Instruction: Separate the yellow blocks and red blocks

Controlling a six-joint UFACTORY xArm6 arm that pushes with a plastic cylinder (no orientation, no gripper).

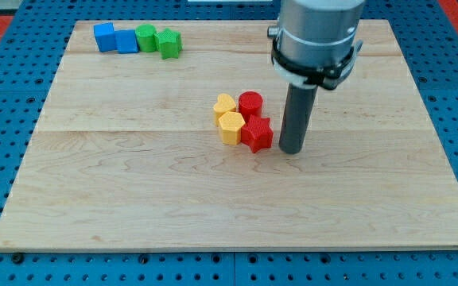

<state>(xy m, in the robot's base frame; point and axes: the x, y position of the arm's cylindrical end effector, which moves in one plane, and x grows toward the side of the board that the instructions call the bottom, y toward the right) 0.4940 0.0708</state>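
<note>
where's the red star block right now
The red star block sits near the board's middle, touching the yellow hexagon block on its left and the red cylinder above; my tip is just right.

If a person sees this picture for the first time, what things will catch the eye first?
First comes the dark rod with my tip on the wooden board, just to the view's right of a tight cluster: a yellow heart-shaped block, a yellow hexagonal block, a red round block and a red star-shaped block. At the view's top left, two blue blocks and two green blocks form a row.
</note>
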